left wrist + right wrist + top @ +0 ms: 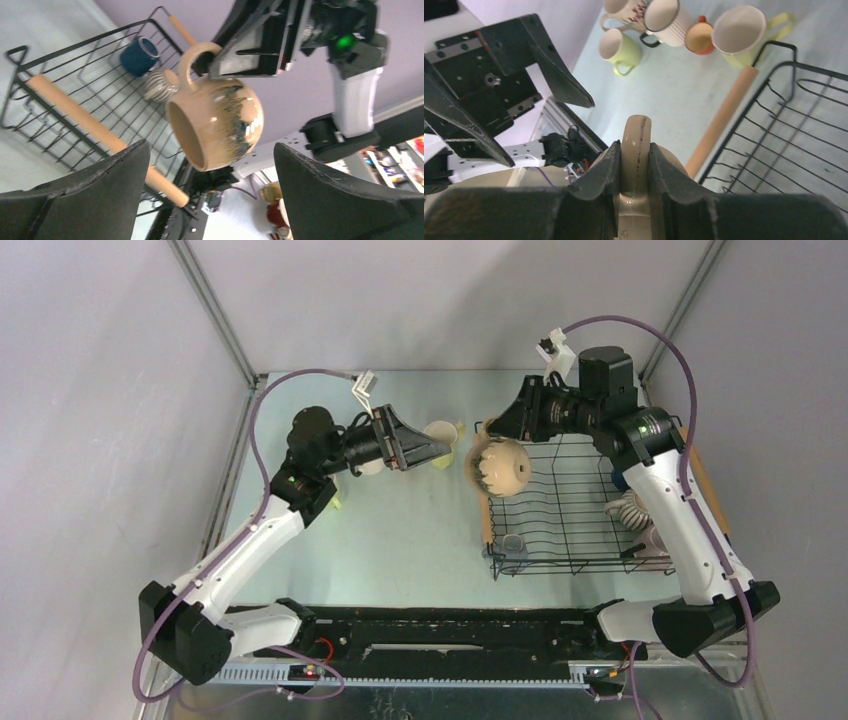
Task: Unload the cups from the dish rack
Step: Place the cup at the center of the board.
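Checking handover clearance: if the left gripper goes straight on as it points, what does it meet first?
Likely the round tan glazed mug, held by its handle in the right gripper. It sits dead ahead, framed by the open fingers of the left gripper; depth unclear.

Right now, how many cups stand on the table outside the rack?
5, clustered left of the rack: patterned mug, white ribbed mug, green mug, orange cup, pale yellow mug. More may be hidden.

Glossy glazed tan mug [225,125] — speckled, smooth; dish rack [570,510] of black wire — handle [95,130] of pale wood.
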Motion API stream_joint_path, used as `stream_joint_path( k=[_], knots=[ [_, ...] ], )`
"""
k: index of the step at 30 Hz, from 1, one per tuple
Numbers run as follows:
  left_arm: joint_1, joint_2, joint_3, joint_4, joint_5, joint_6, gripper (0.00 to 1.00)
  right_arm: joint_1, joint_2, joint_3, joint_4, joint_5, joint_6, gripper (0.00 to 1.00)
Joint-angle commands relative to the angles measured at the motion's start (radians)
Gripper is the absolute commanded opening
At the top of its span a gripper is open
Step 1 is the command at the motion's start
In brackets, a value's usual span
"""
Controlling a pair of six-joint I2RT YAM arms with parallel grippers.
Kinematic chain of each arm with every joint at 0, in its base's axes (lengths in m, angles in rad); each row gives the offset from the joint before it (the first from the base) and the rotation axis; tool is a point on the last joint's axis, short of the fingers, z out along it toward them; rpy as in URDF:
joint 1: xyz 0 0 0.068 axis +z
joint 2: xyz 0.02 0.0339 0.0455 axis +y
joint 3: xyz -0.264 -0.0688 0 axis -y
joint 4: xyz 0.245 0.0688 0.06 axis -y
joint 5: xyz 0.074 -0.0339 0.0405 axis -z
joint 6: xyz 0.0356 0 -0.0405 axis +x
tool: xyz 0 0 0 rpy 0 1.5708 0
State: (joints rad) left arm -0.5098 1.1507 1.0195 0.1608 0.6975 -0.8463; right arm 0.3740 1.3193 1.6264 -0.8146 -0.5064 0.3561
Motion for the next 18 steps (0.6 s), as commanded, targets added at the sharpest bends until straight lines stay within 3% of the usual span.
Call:
stream_joint_path(
  k=[1,9,18],
  knots=[
    [-0.024,0.005,-0.036,0.200,0.062,-0.172,1.00,0.006,-0.011,0.029,0.215,-0.144,0.118,0.00],
    [-0.037,0.007,-0.058,0.220,0.073,-0.235,0.98,0.001,0.004,0.000,0.336,-0.213,0.190,0.00],
    [-0.073,0.021,-0.063,0.402,0.128,-0.373,0.95,-0.002,0.023,-0.048,0.483,-0.296,0.265,0.00]
  ],
)
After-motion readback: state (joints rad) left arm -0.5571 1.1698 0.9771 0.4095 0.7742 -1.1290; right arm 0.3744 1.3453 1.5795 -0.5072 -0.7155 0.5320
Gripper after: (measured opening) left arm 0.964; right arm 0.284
